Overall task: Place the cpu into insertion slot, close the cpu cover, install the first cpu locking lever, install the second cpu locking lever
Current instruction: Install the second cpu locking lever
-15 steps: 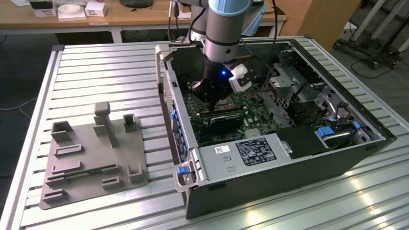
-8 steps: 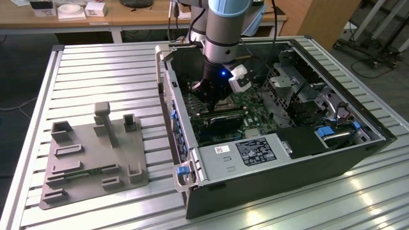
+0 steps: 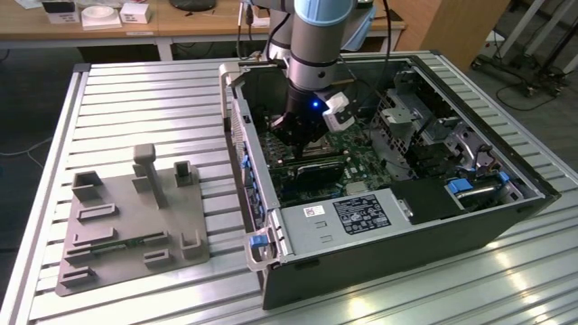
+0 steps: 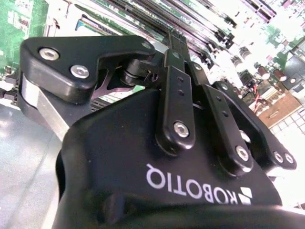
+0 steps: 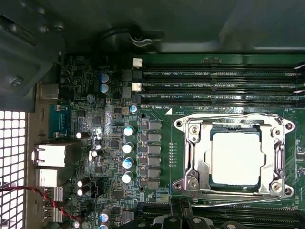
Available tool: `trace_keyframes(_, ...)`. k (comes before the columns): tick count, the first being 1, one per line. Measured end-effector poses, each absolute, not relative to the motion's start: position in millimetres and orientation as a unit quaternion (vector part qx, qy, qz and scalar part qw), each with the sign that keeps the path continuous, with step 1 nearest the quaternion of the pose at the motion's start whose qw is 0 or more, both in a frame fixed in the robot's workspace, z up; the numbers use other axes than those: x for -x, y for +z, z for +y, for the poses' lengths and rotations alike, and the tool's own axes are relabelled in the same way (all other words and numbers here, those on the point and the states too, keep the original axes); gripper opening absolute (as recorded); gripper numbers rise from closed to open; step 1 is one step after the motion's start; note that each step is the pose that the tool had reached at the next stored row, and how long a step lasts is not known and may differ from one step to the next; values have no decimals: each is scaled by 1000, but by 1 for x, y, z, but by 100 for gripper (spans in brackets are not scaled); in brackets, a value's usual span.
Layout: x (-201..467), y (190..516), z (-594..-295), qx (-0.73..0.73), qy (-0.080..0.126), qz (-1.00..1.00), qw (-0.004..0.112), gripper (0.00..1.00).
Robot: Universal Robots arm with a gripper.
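In the exterior view the arm reaches down into an open computer case lying on a ribbed metal desk, its end effector low over the green motherboard near the case's middle. A grey fixture block with upright pegs sits on the desk at the exterior view's left, well apart from the case.

In the first wrist view the cpu lies flat inside the insertion slot, its pale metal top showing through the window of the cpu cover, which lies folded down over it. A thin locking lever runs along the socket edge nearest the memory slots, and another wire lever runs along the opposite edge. A row of silver capacitors stands beside the socket.

The second wrist view shows the end effector's black body and linkages from behind; its fingers are pressed together.
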State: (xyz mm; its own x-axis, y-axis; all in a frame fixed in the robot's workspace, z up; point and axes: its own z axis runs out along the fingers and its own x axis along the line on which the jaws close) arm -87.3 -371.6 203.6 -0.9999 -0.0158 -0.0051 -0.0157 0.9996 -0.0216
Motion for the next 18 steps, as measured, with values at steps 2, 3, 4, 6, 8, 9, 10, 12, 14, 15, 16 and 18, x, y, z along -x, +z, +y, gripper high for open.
trace_keyframes(2, 87, 203, -371, 8, -11, 1000, 3, 10)
trace_keyframes(3, 87, 204, -370, 8, -11, 1000, 3, 10)
trace_keyframes(4, 87, 204, -370, 8, -11, 1000, 3, 10)
trace_keyframes(6, 87, 205, -370, 8, -11, 1000, 3, 10)
trace_keyframes(8, 87, 205, -370, 8, -11, 1000, 3, 10)
trace_keyframes(9, 87, 205, -370, 8, -11, 1000, 3, 10)
trace_keyframes(10, 87, 205, -370, 8, -11, 1000, 3, 10)
trace_keyframes(12, 87, 204, -370, 8, -10, 1000, 3, 10)
trace_keyframes(14, 87, 204, -370, 8, -10, 1000, 3, 10)
trace_keyframes(15, 87, 203, -370, 8, -9, 1000, 3, 10)
trace_keyframes(16, 87, 203, -370, 8, -8, 1000, 3, 10)
trace_keyframes(18, 87, 202, -370, 8, -5, 1000, 3, 10)
